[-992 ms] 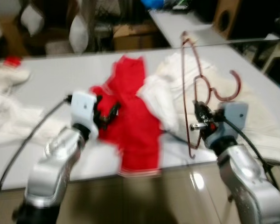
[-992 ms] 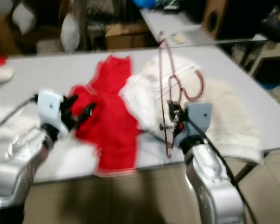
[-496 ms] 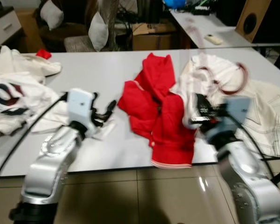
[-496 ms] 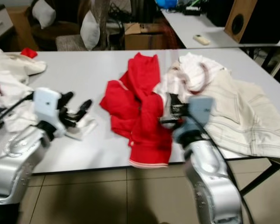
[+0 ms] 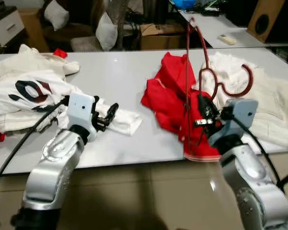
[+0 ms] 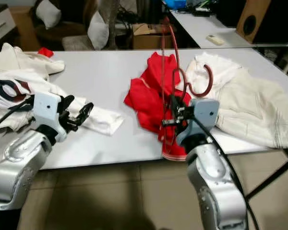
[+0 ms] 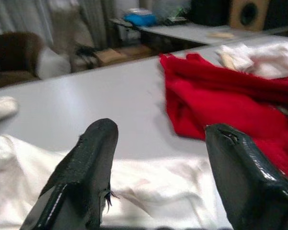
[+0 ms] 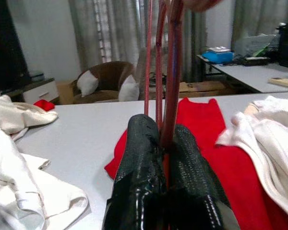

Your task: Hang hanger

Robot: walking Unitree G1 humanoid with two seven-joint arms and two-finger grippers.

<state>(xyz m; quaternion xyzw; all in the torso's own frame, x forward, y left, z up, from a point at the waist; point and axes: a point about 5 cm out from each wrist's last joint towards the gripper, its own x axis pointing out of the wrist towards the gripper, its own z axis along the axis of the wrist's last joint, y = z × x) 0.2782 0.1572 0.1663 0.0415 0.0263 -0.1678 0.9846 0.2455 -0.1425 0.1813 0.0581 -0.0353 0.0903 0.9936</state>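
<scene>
Right gripper (image 5: 204,116) is clamping the dark red hanger (image 5: 189,81) by its wire, holding it upright over the red garment (image 5: 170,98) at the table's (image 5: 115,72) near right. Left gripper (image 5: 107,116) is idling, fingers apart, over white cloth (image 5: 125,120). Advice: keep the grip firm and the hook facing the rail.

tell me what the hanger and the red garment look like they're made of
Hanger: thin dark red rod, likely coated wire or plastic; slim with a slight sheen, clamped in the right gripper. Red garment: soft matte fabric, probably cotton knit; it crumples and folds on the table.
</scene>
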